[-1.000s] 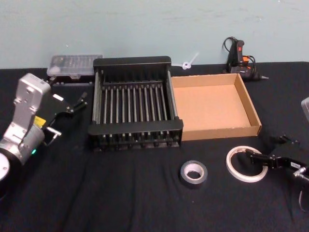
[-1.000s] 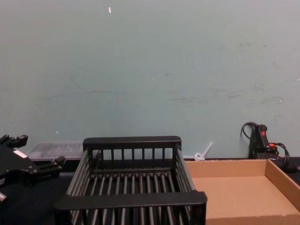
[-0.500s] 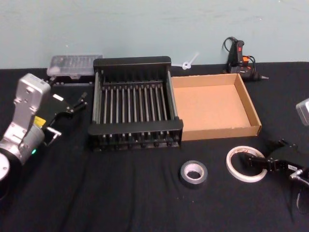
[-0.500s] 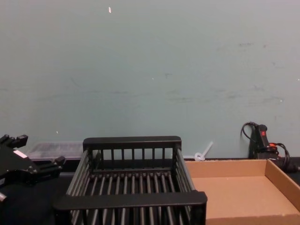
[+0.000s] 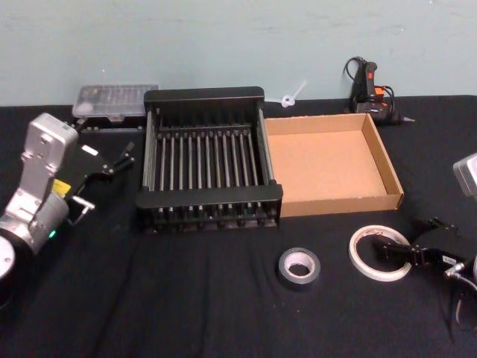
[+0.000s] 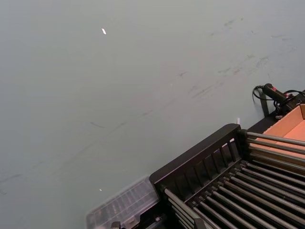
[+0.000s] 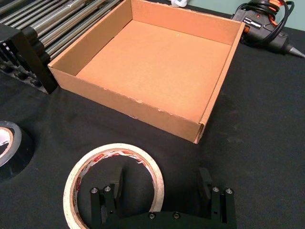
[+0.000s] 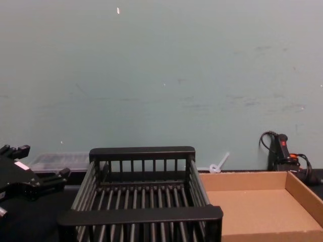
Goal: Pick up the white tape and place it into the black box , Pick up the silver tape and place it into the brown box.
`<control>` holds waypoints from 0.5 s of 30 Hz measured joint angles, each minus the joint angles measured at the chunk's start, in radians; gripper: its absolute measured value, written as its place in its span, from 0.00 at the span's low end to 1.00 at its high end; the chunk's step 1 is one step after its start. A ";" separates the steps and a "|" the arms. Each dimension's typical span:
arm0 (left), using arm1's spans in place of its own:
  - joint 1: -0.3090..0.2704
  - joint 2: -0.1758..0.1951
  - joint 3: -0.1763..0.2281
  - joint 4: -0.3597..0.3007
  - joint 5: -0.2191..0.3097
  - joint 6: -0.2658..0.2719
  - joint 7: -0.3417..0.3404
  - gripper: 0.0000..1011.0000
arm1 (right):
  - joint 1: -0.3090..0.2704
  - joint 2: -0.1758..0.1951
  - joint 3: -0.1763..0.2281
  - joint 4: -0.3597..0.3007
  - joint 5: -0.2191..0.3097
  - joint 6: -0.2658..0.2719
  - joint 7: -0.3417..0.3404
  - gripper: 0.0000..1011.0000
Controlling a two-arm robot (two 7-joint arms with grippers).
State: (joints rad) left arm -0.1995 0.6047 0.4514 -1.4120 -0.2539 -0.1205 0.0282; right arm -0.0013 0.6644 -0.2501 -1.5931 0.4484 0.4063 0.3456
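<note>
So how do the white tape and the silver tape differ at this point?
The white tape is a thin, wide ring; the silver tape is a smaller, thicker roll. The open right gripper straddles the white tape's near rim, while the silver tape has nothing around it. Both lie flat on the black cloth, outside the boxes.

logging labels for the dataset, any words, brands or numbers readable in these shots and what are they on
Nothing can be read.
White tape: red print on the inner core, too blurred to read.
Left gripper: a small white label on the arm just behind it, a yellow one lower down, both too small to read.
Glue gun, black box, brown box, silver tape: no text visible.
</note>
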 joint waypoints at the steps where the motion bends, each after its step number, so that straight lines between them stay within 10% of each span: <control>1: 0.000 0.000 0.000 0.000 0.000 0.000 0.000 0.99 | 0.002 -0.001 -0.001 0.002 -0.003 0.001 0.000 0.99; 15: 0.000 0.000 0.000 0.000 0.000 0.000 0.000 0.99 | 0.010 -0.007 -0.007 0.012 -0.026 0.008 0.011 0.99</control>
State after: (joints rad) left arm -0.1995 0.6047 0.4514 -1.4120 -0.2539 -0.1205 0.0283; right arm 0.0088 0.6578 -0.2572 -1.5815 0.4226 0.4143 0.3564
